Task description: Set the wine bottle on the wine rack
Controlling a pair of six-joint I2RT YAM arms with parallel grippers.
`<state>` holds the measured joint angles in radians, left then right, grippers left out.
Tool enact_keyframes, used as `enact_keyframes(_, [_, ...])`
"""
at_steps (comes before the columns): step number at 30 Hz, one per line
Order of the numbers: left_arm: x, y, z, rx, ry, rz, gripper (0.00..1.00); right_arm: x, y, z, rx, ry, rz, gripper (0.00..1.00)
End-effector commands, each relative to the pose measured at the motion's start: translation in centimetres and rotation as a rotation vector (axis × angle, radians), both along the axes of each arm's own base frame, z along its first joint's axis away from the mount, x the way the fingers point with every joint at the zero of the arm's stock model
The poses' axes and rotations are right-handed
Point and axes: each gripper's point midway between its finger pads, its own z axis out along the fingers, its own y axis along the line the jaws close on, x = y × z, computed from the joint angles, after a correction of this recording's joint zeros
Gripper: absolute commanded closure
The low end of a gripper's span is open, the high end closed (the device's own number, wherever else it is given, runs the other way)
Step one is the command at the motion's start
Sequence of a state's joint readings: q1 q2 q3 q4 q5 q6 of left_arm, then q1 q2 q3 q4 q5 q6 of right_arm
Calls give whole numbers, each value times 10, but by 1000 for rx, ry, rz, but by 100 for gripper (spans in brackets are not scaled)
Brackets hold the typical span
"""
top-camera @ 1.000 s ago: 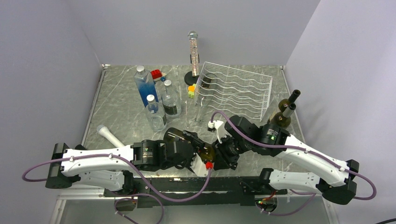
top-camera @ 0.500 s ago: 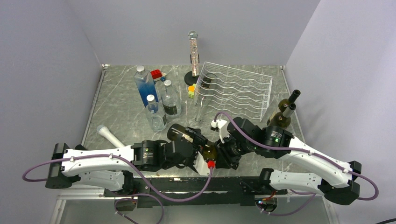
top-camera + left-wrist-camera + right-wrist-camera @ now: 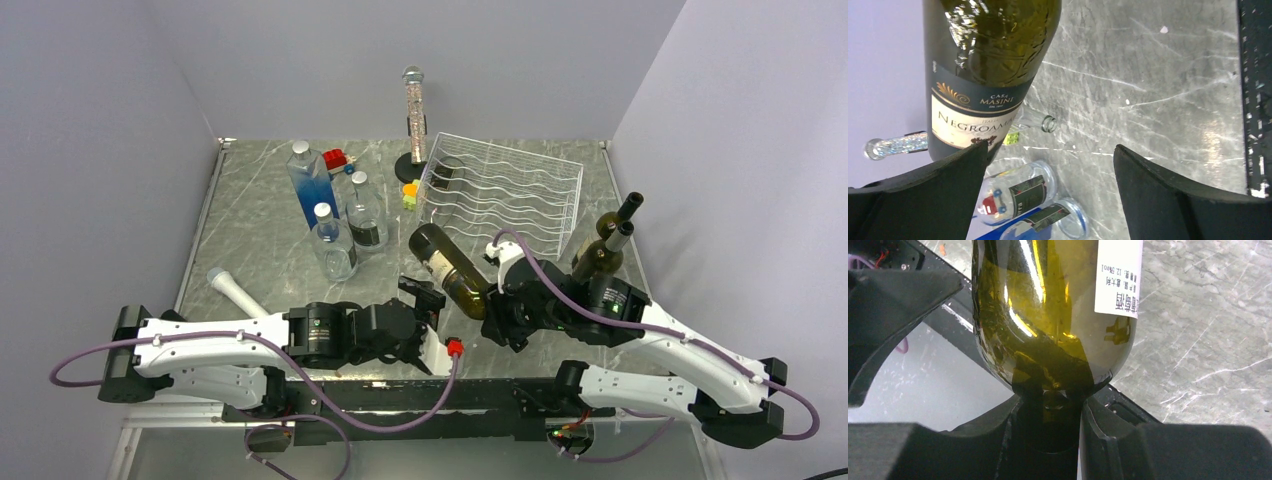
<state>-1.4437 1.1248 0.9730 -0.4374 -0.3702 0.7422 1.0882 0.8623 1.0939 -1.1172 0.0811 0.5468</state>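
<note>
The right gripper (image 3: 1048, 412) is clamped on the neck of the wine bottle (image 3: 447, 265), whose olive-green glass fills the right wrist view. A white back label there reads "12.5%vol" among Chinese characters (the rest is too small to read). The left gripper (image 3: 1050, 150) stands wide apart with nothing between its fingers. The bottle passes beside one finger, and its dark front label shows "CASA MASINI" and "NEGROAMA", cut off. From above, the bottle hangs tilted over the marble table (image 3: 260, 230), its base raised toward the near left corner of the white wine rack (image 3: 505, 190), in no cradle.
</note>
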Motion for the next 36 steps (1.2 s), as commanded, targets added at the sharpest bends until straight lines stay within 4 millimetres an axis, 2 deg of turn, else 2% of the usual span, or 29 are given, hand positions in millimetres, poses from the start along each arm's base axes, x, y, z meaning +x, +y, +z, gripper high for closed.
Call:
enact_keyframes(1, [-12,-11,38,-195,83,14,1,20,10,10,86,-86,-80,100])
enact_keyframes(8, [-32,-18,121,-573,245,37,1,33,3,-28,11,-89,-151,100])
enact_keyframes(10, [-36,-16,139,-663,320,55,1,38,2,-35,-4,-92,-179,100])
enact_keyframes(12, [-31,-11,152,-755,395,143,1,43,0,-40,-7,-94,-209,100])
enact_keyframes(15, [-15,-3,160,-841,478,341,1,52,-5,-51,-5,-90,-256,100])
enact_keyframes(17, [-14,-2,159,-843,517,391,1,59,-7,-60,16,-73,-280,100])
enact_keyframes(22, [-28,-14,164,-886,663,374,1,79,-17,-78,53,-80,-337,100])
enact_keyframes(26, [-47,-27,176,-943,813,307,1,91,-23,-80,40,-103,-385,100])
enact_keyframes(29, [-57,-32,178,-950,876,268,1,101,-26,-80,47,-131,-436,100])
enact_keyframes(32, [-44,-24,180,-1028,915,388,1,112,-33,-82,46,-164,-505,100])
enact_keyframes(36, [-39,-9,184,-1080,979,490,1,123,-38,-85,37,-183,-557,100])
